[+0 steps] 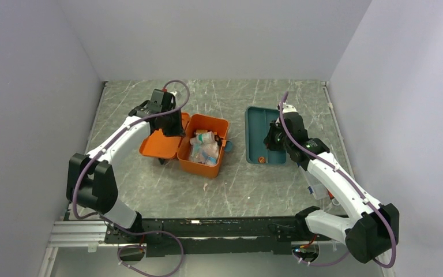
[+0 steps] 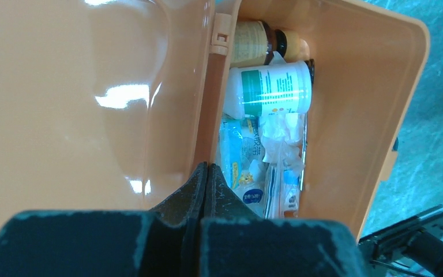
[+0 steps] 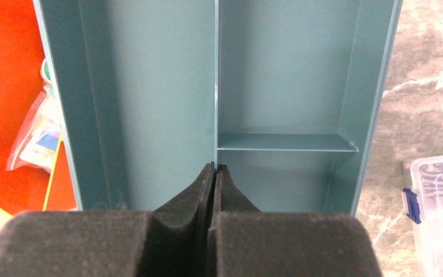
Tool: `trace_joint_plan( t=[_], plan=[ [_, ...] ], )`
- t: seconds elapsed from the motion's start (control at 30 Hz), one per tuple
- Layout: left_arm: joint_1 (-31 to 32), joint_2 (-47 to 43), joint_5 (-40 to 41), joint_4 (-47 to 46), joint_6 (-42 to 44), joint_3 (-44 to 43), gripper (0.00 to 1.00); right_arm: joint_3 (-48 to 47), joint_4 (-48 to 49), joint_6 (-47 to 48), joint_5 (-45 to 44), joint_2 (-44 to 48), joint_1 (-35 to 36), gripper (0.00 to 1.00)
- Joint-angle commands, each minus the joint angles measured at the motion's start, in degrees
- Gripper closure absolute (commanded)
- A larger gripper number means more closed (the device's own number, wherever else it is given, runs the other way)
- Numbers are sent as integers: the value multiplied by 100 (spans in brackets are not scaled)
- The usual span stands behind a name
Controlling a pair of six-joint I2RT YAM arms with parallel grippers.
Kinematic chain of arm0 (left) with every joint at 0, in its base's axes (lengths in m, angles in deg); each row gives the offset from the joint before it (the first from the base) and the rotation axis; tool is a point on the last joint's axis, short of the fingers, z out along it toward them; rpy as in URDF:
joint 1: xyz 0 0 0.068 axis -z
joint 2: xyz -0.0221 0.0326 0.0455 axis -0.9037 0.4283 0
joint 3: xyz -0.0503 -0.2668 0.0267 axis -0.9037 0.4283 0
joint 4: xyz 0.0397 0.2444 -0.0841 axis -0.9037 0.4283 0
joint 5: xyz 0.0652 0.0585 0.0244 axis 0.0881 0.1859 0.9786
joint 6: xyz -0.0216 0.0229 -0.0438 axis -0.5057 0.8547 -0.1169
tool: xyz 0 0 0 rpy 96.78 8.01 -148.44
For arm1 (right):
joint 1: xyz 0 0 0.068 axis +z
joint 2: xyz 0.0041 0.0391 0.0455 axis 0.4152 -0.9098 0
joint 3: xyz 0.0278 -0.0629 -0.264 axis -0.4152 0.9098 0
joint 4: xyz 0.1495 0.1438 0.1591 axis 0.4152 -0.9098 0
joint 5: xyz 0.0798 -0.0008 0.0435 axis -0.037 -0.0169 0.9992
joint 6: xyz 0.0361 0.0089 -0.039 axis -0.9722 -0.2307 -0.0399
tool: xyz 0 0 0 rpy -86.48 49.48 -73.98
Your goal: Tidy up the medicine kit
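Observation:
The orange medicine kit (image 1: 219,158) lies open at the table's middle, its lid (image 1: 160,144) folded out to the left. It holds a brown bottle (image 2: 259,43), a white green-labelled bottle (image 2: 271,89) and plastic packets (image 2: 245,156). My left gripper (image 1: 171,126) is shut with nothing seen between the jaws, its tips (image 2: 207,168) over the hinge line between lid (image 2: 81,104) and box wall (image 2: 357,115). My right gripper (image 1: 274,140) is over the flat teal divided tray (image 1: 258,124), shut with its tips (image 3: 214,168) meeting well above the tray's middle divider (image 3: 216,86).
A clear plastic box (image 1: 317,187) lies on the table under my right arm, and it also shows in the right wrist view (image 3: 438,213). A small orange item (image 1: 261,158) lies in the tray's near end. A small scrap (image 1: 205,186) lies in front of the kit. Walls close off three sides.

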Motion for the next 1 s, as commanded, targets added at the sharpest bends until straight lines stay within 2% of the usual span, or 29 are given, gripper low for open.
trace_joint_plan(
  t=[0.0, 0.37, 0.5, 0.73, 0.97],
  plan=[
    [46, -292, -470, 157, -702, 407, 100, -49, 62, 29, -124, 167, 20, 100],
    [541, -1008, -583, -395, -1547, 1166, 100, -177, -114, 107, -196, 170, 17, 100],
    [800, -1074, -506, -478, -1764, 1191, 100, -238, -183, 130, -226, 130, 20, 100],
    [919, -1165, -410, -237, -1617, 991, 99, -425, -399, 235, -309, 139, 26, 100],
    [937, -1215, -252, 171, -1241, 607, 75, -850, -656, 352, -282, 38, 58, 100]
  ],
)
